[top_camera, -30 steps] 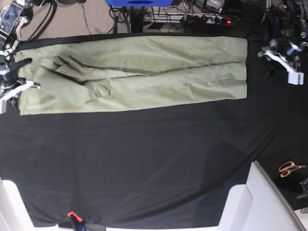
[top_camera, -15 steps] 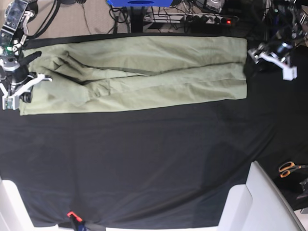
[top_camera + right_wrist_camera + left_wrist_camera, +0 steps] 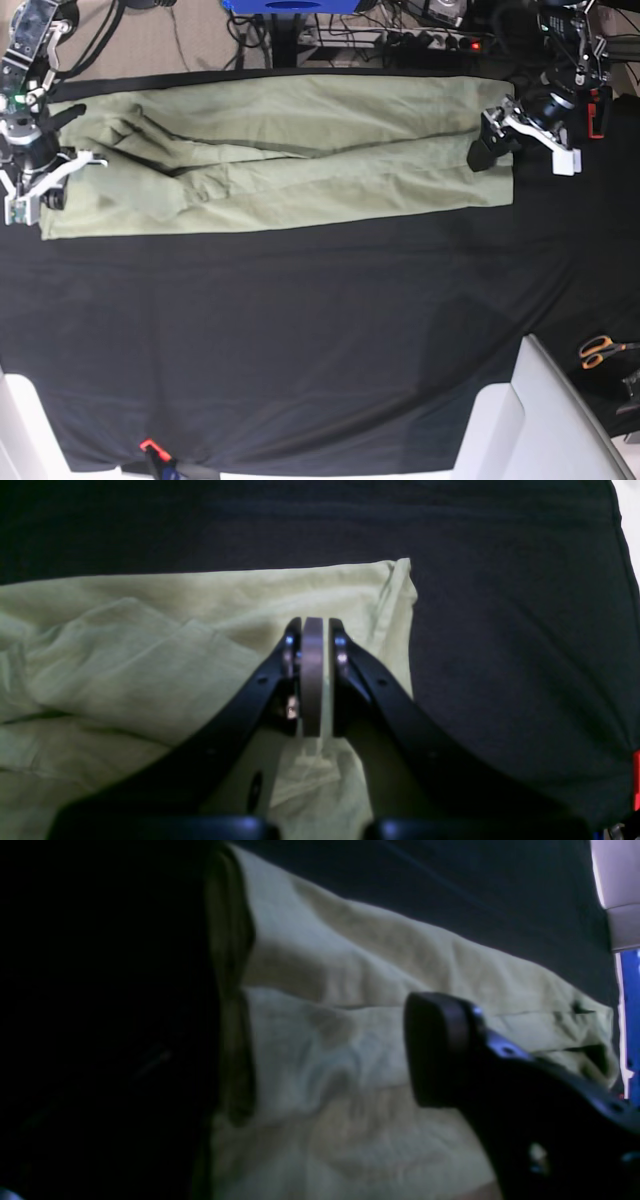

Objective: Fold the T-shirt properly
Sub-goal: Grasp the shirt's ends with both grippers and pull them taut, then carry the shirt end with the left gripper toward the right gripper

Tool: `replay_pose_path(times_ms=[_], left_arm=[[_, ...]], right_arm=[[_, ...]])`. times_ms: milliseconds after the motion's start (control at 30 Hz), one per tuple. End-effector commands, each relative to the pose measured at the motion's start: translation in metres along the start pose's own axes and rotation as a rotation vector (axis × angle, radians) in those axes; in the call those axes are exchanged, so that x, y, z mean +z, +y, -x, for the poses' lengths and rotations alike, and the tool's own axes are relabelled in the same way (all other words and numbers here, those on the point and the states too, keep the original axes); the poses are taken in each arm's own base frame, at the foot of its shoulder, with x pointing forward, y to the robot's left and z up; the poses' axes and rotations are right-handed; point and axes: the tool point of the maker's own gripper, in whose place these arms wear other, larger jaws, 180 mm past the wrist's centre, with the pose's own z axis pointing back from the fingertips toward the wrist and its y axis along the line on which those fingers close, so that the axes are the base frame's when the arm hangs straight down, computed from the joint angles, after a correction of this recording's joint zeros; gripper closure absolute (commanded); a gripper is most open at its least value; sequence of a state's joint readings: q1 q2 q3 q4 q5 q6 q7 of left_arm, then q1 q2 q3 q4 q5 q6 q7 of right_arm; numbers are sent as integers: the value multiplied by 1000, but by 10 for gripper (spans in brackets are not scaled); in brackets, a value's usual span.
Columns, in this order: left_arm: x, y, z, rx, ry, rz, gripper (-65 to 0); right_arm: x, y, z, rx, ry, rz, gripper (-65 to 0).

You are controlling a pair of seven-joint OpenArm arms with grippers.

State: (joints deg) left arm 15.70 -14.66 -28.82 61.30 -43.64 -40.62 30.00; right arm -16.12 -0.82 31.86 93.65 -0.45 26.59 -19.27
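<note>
Left claw (image 3: 522,135) newly over T-shirt (image 3: 290,150) edge

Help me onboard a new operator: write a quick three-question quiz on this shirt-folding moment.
1. True or false: the T-shirt lies in a long band on the black cloth.
2. The right gripper has its jaws: A) wide open, B) shut, C) out of view.
3. Fill in: the scissors by the table's edge have ___ handles.

Key: 1 true; 2 B; 3 orange.
</note>
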Motion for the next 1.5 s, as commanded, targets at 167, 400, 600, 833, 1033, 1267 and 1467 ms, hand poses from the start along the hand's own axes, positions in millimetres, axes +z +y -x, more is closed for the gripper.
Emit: replay_pose_path(times_ms=[167,400,600,833,1033,1267,1467], left_arm=[[-1,20,33,56,118,-54,-433],[-7,19,28,63,112,-48,-158],[-9,25,-7,18,66,-53,0],[8,28,-80,-226,-61,-93,0],[20,21,-73,-616,91,-221,0],[18,-35,-56,-927,145,-402,0],[-2,-101,-32,-1050,194,-398,0]], right_arm=[[3,-5,-11,7,-43,7,-21],[5,-6,-6,8,-31,10,-21],[5,-6,-5,8,-29,10,-21],[5,-4,-4,7,-29,4,-21],[5,-4,-5,6,-29,3,-21],[5,-3,-5,5,-32,2,-21],[5,-3,-5,5,-32,2,-21]])
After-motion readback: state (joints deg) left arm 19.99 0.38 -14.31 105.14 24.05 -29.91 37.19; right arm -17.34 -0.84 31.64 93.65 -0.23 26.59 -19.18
